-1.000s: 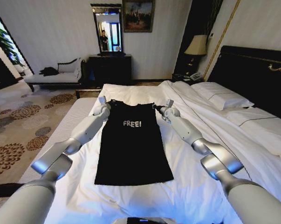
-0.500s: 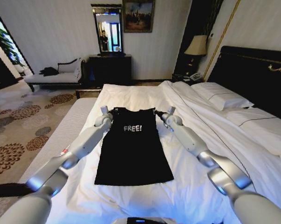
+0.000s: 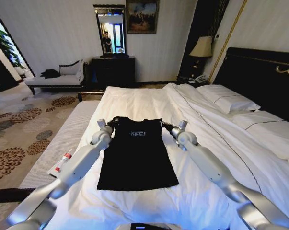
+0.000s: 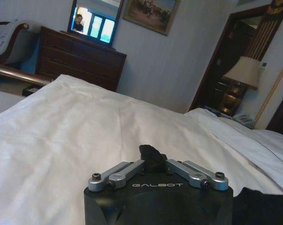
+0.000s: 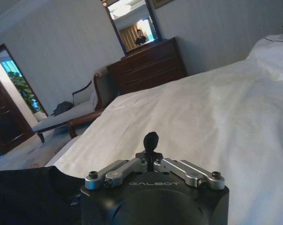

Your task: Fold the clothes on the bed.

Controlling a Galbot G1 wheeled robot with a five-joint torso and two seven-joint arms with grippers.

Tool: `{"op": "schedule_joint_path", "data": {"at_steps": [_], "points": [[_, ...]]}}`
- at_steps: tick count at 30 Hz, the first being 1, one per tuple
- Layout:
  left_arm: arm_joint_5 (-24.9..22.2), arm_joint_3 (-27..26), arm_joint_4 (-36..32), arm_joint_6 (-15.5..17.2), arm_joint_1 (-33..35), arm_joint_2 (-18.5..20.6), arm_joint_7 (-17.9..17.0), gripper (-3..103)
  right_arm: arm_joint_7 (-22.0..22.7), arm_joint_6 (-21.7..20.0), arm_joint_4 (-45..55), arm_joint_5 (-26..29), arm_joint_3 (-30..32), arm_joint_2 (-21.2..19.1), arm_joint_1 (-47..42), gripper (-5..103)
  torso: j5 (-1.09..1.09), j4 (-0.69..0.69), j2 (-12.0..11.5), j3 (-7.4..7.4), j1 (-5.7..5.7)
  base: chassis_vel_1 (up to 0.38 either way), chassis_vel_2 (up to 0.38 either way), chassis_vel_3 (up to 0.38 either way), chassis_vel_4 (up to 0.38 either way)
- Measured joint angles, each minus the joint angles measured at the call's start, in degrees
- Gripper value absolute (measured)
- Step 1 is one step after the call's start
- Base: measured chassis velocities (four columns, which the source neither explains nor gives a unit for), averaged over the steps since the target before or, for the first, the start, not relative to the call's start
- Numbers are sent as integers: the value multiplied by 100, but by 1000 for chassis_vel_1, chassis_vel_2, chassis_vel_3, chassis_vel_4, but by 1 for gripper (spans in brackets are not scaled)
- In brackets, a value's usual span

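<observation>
The clothes, a black T-shirt [image 3: 137, 160], lie lengthwise on the white duvet of the bed [image 3: 149, 98]. The shirt's far end is raised off the duvet, and its white chest lettering shows only dimly. My left gripper [image 3: 109, 123] is shut on the shirt's far left corner, and my right gripper [image 3: 165, 125] is shut on the far right corner. In the left wrist view the left gripper [image 4: 152, 158] pinches a bunch of black fabric, with more shirt [image 4: 263, 206] beside it. The right gripper [image 5: 150, 152] likewise pinches black cloth, with the shirt [image 5: 28, 197] hanging alongside.
White pillows [image 3: 230, 101] and a dark headboard [image 3: 264, 76] lie to the right. A dark dresser [image 3: 113, 70] with a mirror, a pale chaise [image 3: 58, 79] and a lamp [image 3: 202, 46] stand beyond the bed. A small bottle [image 3: 63, 160] lies on the bench at the left.
Both grippers have drawn back toward me with the shirt's far corners in them. The top edge has sunk a little and come nearer, and the lettering is now shaded.
</observation>
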Motion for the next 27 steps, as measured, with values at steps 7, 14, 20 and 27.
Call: {"op": "schedule_joint_path", "data": {"at_steps": [7, 14, 20, 27], "points": [[43, -171, -719, -16, 713, 536, -116, 0, -59, 21, 750, -340, 270, -281, -847, 1, -1, 1, 0, 1, 0, 0, 0, 0, 0], [60, -207, -1212, -21, 1005, 831, -214, 0, -137, 108, 1133, -646, 592, -376, -1584, 1, 1, -2, 1, 1, 1, 0, 0, 0, 0], [60, -337, -1803, -33, 1557, 1303, -230, 0, -198, 157, 1544, -775, 1124, -461, -2285, 1, 0, 0, 1, 1, 1, 0, 0, 0, 0], [385, -412, -2091, -112, 2312, 1674, -57, 0, -316, 277, 1981, -1174, 1630, -459, -3363, 1, -1, -5, 1, 1, 1, 0, 0, 0, 0]]}}
